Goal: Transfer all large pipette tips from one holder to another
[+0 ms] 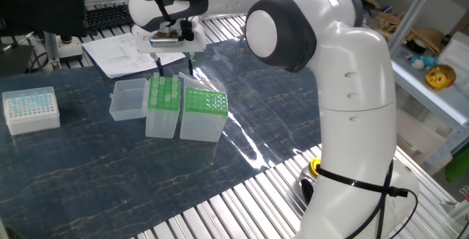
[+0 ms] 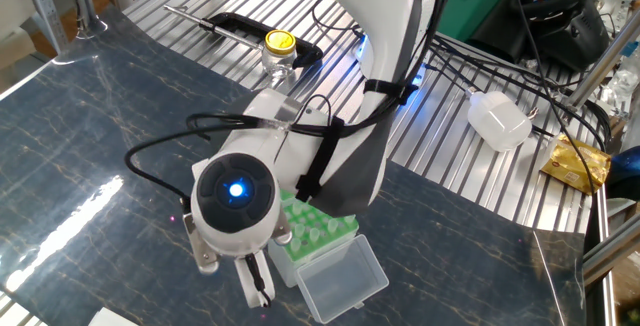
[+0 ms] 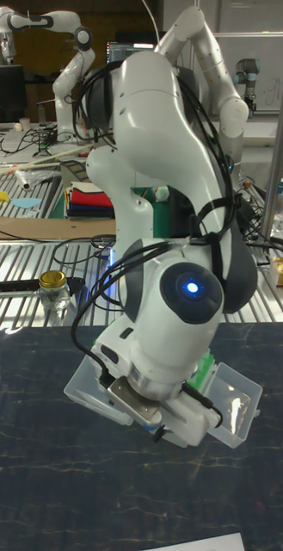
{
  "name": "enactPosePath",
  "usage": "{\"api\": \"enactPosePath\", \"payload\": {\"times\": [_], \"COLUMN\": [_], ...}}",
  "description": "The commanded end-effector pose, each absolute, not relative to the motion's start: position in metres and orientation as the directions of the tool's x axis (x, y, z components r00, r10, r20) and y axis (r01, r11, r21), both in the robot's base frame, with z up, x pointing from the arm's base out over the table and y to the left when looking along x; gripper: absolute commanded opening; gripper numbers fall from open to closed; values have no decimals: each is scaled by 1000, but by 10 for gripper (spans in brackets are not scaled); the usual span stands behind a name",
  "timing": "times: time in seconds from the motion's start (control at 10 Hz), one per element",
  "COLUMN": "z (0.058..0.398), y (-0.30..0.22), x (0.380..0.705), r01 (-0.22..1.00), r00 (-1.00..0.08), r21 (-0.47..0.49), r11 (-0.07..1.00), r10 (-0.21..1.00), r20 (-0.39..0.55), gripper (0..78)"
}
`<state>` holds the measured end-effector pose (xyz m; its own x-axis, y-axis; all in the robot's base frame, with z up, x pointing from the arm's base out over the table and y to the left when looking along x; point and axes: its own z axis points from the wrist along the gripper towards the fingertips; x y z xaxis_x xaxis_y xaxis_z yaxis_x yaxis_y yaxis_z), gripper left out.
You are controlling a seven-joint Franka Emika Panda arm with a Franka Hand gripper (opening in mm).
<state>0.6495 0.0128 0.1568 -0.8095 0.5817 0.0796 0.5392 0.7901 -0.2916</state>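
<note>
My gripper (image 1: 175, 66) hangs open just above and behind the two green-topped boxes, with nothing between its fingers (image 2: 257, 284). The narrower, taller holder (image 1: 163, 105) has a bright green rack top; whitish round tops of large pipette tips (image 2: 316, 227) show in it in the other fixed view. The wider holder (image 1: 203, 114) with the flat green grid top stands touching its right side. I cannot tell whether tips stand in the wider holder. In the tall fixed view the arm's wrist hides most of both boxes.
The narrower box's clear open lid hangs at its left. A white box with pale-blue tips (image 1: 31, 109) stands at the far left. Papers (image 1: 121, 52) lie behind the gripper. A yellow-capped jar (image 2: 279, 50) stands on the metal rollers.
</note>
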Motion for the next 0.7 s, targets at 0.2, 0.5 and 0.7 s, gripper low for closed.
{"api": "enactPosePath", "payload": {"times": [0.2,0.5,0.7], "z": [153,149,146], "y": [9,7,8], "x": [651,651,648], "r01": [528,520,521], "r00": [-816,-818,-817], "r21": [-316,-335,-348], "r11": [789,786,779], "r10": [574,571,574], "r20": [68,69,63], "gripper": [775,775,775]}}
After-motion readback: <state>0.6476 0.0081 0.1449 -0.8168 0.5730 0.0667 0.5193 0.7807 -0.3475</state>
